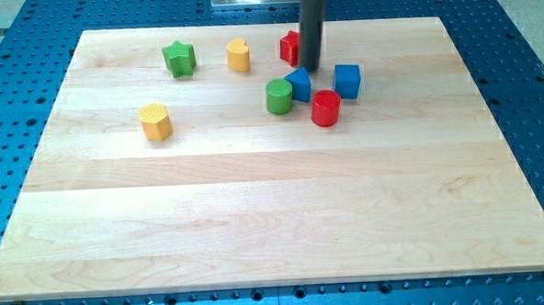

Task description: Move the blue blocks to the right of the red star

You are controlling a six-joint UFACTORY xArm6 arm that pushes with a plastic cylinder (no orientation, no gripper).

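Observation:
The red star [289, 48] sits near the view's top centre, partly hidden behind the dark rod. My tip [311, 69] rests just right of the star and just above a blue block [299, 84] of unclear shape, which touches the green cylinder [279, 96]. A blue cube [347, 80] stands further right, apart from the tip. A red cylinder [325, 108] lies below, between the two blue blocks.
A green star [180, 58] and a yellow heart-like block [238, 55] lie at the top left. A yellow hexagonal block [156, 121] lies at the left. The wooden board [274, 208] rests on a blue perforated table.

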